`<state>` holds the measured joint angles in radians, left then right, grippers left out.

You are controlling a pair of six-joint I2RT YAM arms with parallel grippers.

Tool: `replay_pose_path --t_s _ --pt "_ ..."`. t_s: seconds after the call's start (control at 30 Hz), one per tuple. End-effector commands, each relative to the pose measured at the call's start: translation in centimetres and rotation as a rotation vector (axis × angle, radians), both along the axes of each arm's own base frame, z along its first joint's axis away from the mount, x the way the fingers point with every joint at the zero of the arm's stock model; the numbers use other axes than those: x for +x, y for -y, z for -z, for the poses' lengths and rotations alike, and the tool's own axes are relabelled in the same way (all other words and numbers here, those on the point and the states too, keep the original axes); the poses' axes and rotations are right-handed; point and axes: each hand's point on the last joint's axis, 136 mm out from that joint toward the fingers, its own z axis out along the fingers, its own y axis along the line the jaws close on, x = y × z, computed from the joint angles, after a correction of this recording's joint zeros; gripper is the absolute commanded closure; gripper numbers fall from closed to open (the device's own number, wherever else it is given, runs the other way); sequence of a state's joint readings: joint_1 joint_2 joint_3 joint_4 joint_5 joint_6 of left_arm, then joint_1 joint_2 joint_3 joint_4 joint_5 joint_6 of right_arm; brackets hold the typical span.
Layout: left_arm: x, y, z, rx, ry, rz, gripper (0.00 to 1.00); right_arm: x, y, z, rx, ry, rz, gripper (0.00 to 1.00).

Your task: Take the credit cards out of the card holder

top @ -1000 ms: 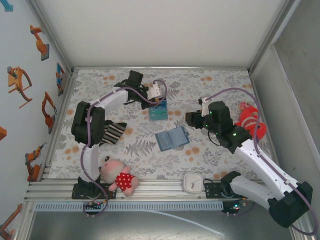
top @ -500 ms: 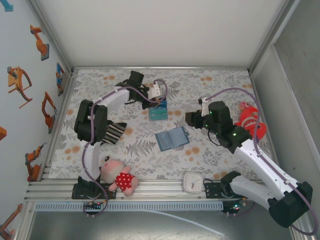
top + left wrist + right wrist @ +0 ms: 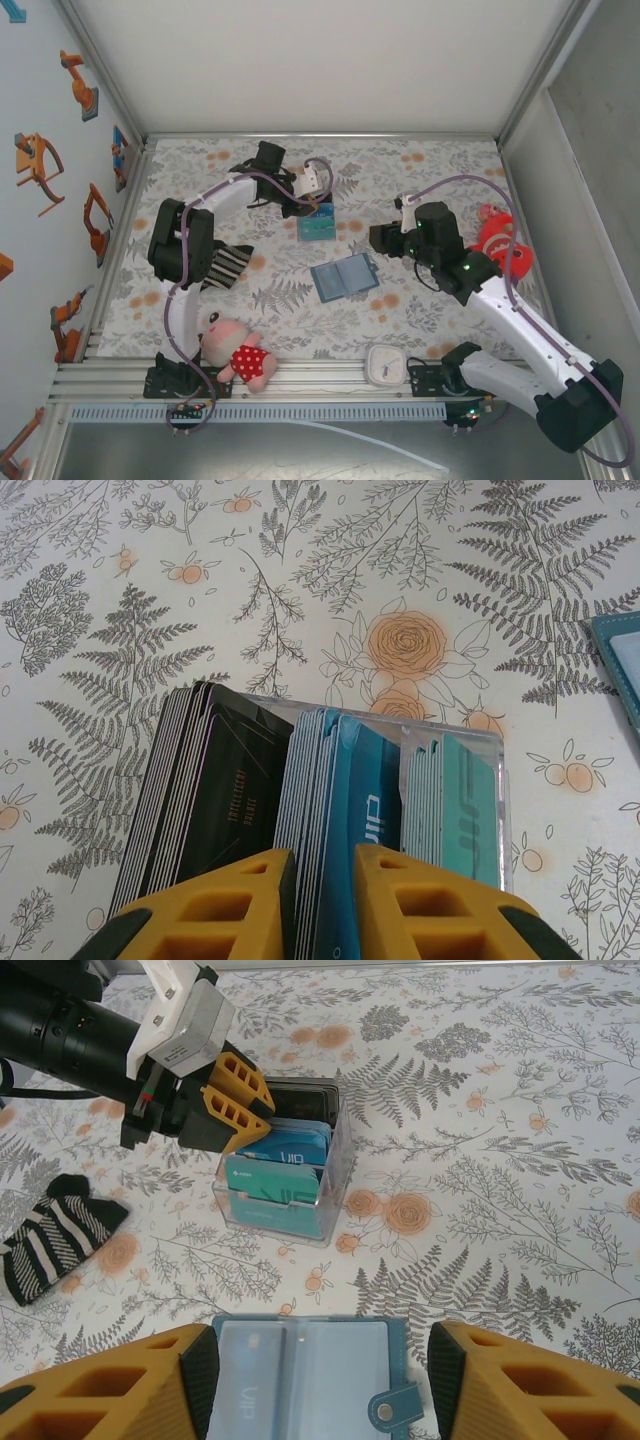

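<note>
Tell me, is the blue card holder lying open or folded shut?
Open. The card holder lies spread flat, both inner panels facing up, snap tab unfastened.

Card box [image 3: 338, 1160] — clear, glossy hard plastic. Credit cards [image 3: 365, 810]: smooth, slight sheen. Card holder [image 3: 305, 1370] — matt blue, translucent pockets. Sock [image 3: 55, 1235]: knitted cloth. Table cover [image 3: 420, 580]: matt print.

Robot lab cell for sure: aluminium frame [image 3: 300, 375], plain white walls [image 3: 320, 60], robot-arm stickers [image 3: 38, 165], fern-print counter [image 3: 440, 170].
</note>
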<state>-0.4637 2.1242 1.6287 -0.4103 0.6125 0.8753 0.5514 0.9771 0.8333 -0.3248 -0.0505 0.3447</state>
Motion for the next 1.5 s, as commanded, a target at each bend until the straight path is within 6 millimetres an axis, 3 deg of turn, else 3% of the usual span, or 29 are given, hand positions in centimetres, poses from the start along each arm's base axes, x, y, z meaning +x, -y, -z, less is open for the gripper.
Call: replay_pose_path --t_s 0.0,0.07,0.13,0.3,0.53,0.77,0.97,1.2,1.47 --pt "0.3 0.2 -2.8 -0.035 0.044 0.001 0.78 0.3 -0.4 -1.2 0.027 0.015 0.0 0.44" --pt "0.0 0.2 -3.8 -0.047 0.057 -0.004 0.72 0.4 -0.4 -0.5 0.012 -0.007 0.004 0.45" --pt "-0.1 0.0 -5.0 -0.065 0.076 -0.017 0.57 0.5 -0.3 0.1 -0.004 -0.028 0.007 0.46" --pt "-0.5 -0.5 -7.8 -0.132 0.147 -0.092 0.02 0.5 -1.2 2.4 -0.011 -0.108 -0.016 0.51" --pt "-2.1 -1.9 -11.1 -0.268 0.171 -0.236 0.03 0.3 -2.8 6.5 -0.056 -0.215 -0.042 0.52" --pt "-4.4 -5.0 -12.8 -0.414 0.18 -0.483 0.03 -1.1 -6.2 10.1 -0.169 -0.283 -0.116 0.51" --pt "-6.6 -8.7 -11.7 -0.444 0.15 -0.761 0.03 -2.7 -9.1 12.9 -0.301 -0.325 -0.198 0.53" --pt "-8.5 -15.3 -9.6 -0.571 0.043 -1.194 0.03 -4.3 -10.9 15.8 -0.444 -0.38 -0.271 0.59" --pt "-10.0 -18.3 -9.4 -0.608 -0.025 -1.365 0.03 -4.8 -11.8 18.5 -0.504 -0.445 -0.289 0.64"
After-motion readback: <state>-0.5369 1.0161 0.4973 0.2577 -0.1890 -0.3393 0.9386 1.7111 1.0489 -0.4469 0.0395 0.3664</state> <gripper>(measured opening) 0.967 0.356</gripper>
